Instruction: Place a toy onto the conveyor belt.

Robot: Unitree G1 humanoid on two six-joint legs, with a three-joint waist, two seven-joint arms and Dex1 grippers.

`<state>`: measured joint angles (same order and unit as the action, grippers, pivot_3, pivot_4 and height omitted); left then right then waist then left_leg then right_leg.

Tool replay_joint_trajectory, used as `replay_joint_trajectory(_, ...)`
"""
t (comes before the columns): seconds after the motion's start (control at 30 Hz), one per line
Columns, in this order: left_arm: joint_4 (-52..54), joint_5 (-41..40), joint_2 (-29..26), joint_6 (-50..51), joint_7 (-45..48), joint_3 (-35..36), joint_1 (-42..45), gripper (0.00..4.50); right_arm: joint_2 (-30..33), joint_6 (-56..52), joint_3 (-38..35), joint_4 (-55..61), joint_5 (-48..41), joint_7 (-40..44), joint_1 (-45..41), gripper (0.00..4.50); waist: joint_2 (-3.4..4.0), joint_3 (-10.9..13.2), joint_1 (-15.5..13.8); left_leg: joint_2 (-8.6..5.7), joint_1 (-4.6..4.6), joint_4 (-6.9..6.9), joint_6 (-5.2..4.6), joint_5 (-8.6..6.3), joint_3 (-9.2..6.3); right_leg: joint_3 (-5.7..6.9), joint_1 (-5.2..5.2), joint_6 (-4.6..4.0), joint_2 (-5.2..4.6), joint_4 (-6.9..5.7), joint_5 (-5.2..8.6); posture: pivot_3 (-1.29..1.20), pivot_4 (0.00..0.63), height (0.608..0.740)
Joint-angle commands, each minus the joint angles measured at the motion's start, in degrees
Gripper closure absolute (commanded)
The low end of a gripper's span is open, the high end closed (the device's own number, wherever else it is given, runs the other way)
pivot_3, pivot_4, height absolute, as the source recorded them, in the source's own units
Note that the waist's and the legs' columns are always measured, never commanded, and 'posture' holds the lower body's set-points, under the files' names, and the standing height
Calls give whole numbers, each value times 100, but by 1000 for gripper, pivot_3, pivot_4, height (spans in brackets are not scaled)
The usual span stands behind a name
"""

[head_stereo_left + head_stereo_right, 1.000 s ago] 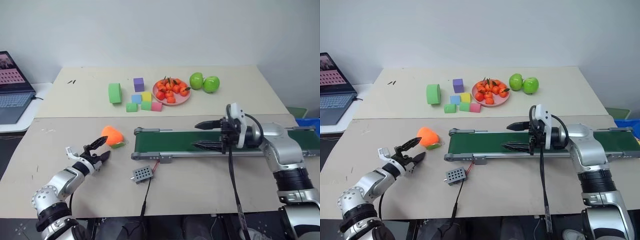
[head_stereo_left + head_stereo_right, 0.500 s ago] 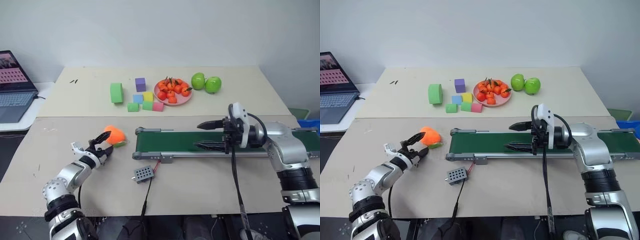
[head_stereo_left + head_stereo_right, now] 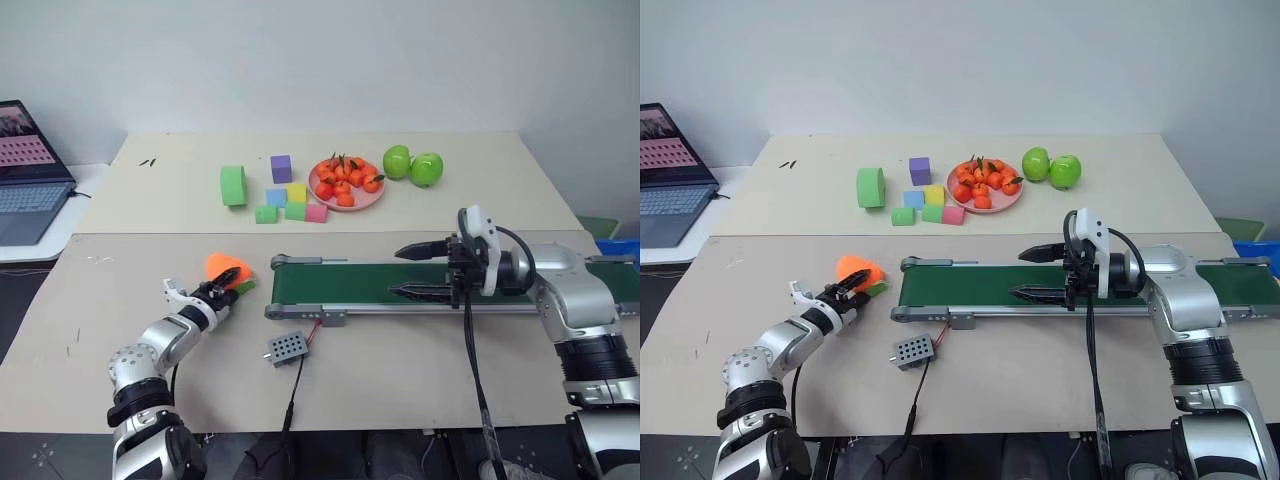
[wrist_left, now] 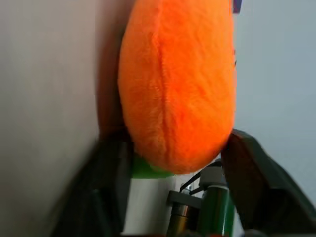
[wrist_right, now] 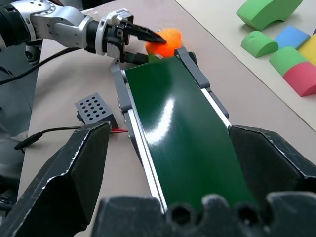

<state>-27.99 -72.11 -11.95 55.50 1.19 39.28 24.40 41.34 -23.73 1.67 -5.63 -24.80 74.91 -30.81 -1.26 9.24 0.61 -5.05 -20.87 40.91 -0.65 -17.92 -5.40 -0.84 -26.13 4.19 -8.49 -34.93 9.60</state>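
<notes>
The soft orange plush toy [image 3: 224,268] with a green leaf top lies on the beige tabletop [image 3: 400,370], just beside the near-left end of the long dark-green conveyor belt [image 3: 440,283] in its grey metal frame. The left gripper [image 3: 228,284] has its two black fingers on either side of the toy, set around its lower part; the left wrist view shows the plush between them, but whether they press it I cannot tell. The right gripper [image 3: 405,272] hangs above the belt's middle with its fingers wide apart, holding nothing. A small grey perforated box [image 3: 285,347] with a wire lies near the belt's front edge. No brand, label or legible writing shows on any of these things.
</notes>
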Motion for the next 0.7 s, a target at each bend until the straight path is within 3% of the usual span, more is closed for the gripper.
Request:
replay_joint_trajectory(0.03, 104, 22, -7, -122, 19, 49, 29, 3328, 131, 96, -118, 90, -10, 58, -93, 0, 0, 0, 6, 0, 0, 0, 0, 0, 0, 0, 0, 0, 0, 0, 0, 0, 150, 740)
replay_joint_trajectory(0.17, 149, 89, -68, -299, 39, 100, 26, 4395, 136, 122, -107, 60, -2, 56, -96, 0, 1, -1, 7, 0, 6, 0, 2, 1, 1, -1, 5, 0, 0, -1, 0, 0, 150, 740)
replay_joint_trajectory(0.3, 370, 150, -149, -540, 207, 85, 64, 4395, 103, 141, -82, 27, 22, 56, -112, 0, 1, 0, 16, 1, 6, 0, 4, 2, 2, -2, 4, 0, 0, -3, 0, 0, 150, 740)
replay_joint_trajectory(0.5, 1158, 978, -301, -1602, 806, -321, 265, 4395, 51, 196, -60, -80, 88, 80, -184, 0, -1, 0, 5, 0, -1, -1, 4, 2, 2, 0, 0, 0, 0, 2, 0, 0, 150, 740)
replay_joint_trajectory(0.7, 2189, 1901, -615, -1984, 1391, -1324, 438, 4395, -4, 243, -38, -141, 119, 75, -239, 0, -1, 1, -8, 0, -9, 0, 3, 2, -1, 4, 0, 0, 0, 3, 0, 0, 150, 740)
